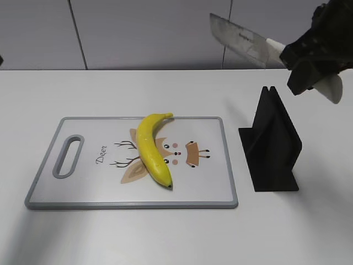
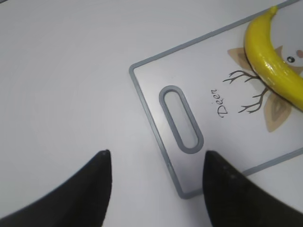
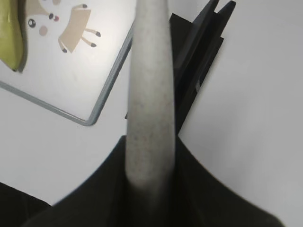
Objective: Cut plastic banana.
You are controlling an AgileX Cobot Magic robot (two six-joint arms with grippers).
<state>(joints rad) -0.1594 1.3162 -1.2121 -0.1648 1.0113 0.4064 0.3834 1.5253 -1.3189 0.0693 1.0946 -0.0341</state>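
1. Exterior view: the plastic banana [image 1: 152, 150] lies diagonally on the cutting board [image 1: 99, 190] in the middle of the white desk [image 1: 165, 237], stem toward the board's upper edge, dark tip toward the lower edge. At the upper right of the frame the right claw [image 1: 309, 61] is clenched on the white handle of a knife [image 1: 238, 40] — the blade points left, high above the desk. Below it stands a black knife holder [image 1: 273, 146], just right of the board.

2. Left wrist view: the left claw [image 2: 156, 182] hangs released, fingers apart and holding nothing, over the board's handle slot [image 2: 181, 118]. The banana sits at the upper right.

3. Right wrist view: the knife's pale handle runs up the frame's centre, gripped at the bottom — the holder behind it, the banana at the upper left edge.
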